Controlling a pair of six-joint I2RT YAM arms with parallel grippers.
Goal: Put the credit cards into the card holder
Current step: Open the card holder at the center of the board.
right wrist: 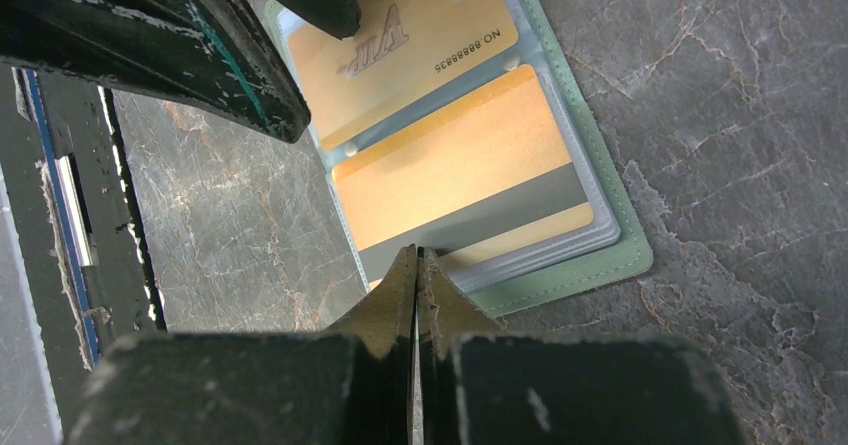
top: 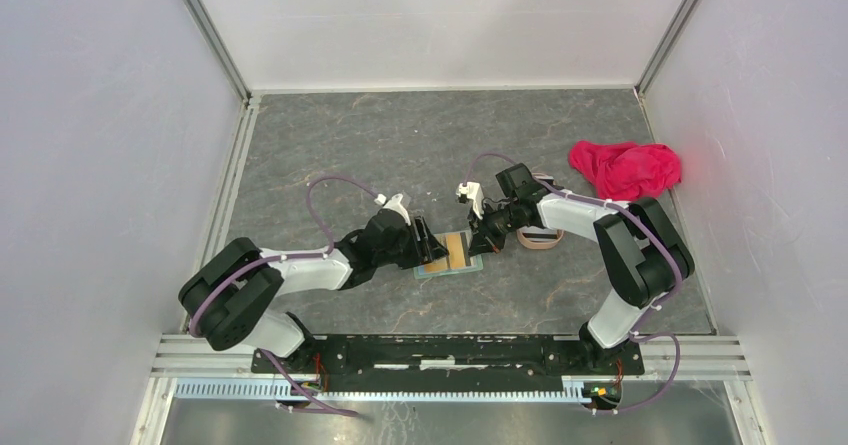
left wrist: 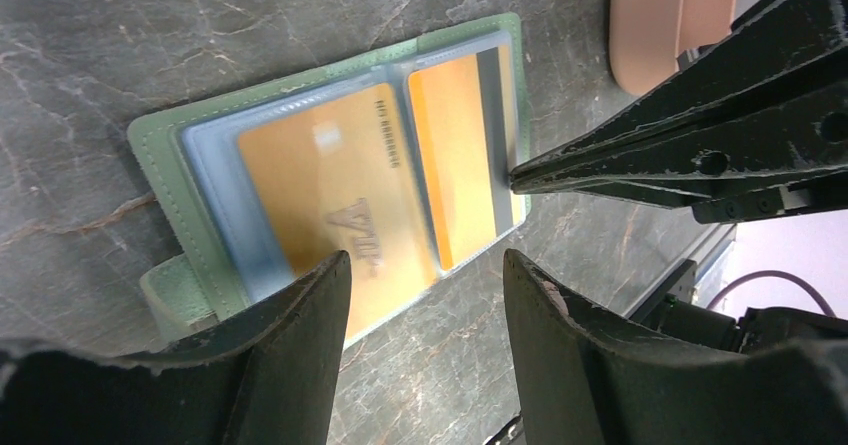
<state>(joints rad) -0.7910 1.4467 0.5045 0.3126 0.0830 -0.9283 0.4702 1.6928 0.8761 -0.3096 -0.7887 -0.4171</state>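
The sage-green card holder [top: 452, 256] lies open and flat on the table between the two arms. Two yellow-orange credit cards sit in its clear pockets: one with raised lettering [left wrist: 320, 190] [right wrist: 420, 35] and one with a dark stripe [left wrist: 462, 150] [right wrist: 460, 165]. My left gripper [left wrist: 425, 262] [top: 424, 239] is open and low over the holder's edge, one finger [right wrist: 320, 0] above the lettered card. My right gripper [right wrist: 417, 253] [top: 479, 244] is shut with nothing between its fingers. Its tip [left wrist: 516, 177] rests at the outer edge of the striped card.
A pinkish-brown oblong tray [top: 541, 237] [left wrist: 650, 25] lies just right of the holder, under the right arm. A red-pink cloth [top: 625, 167] is bunched near the right wall. Pale walls enclose the dark marbled table [top: 400, 145].
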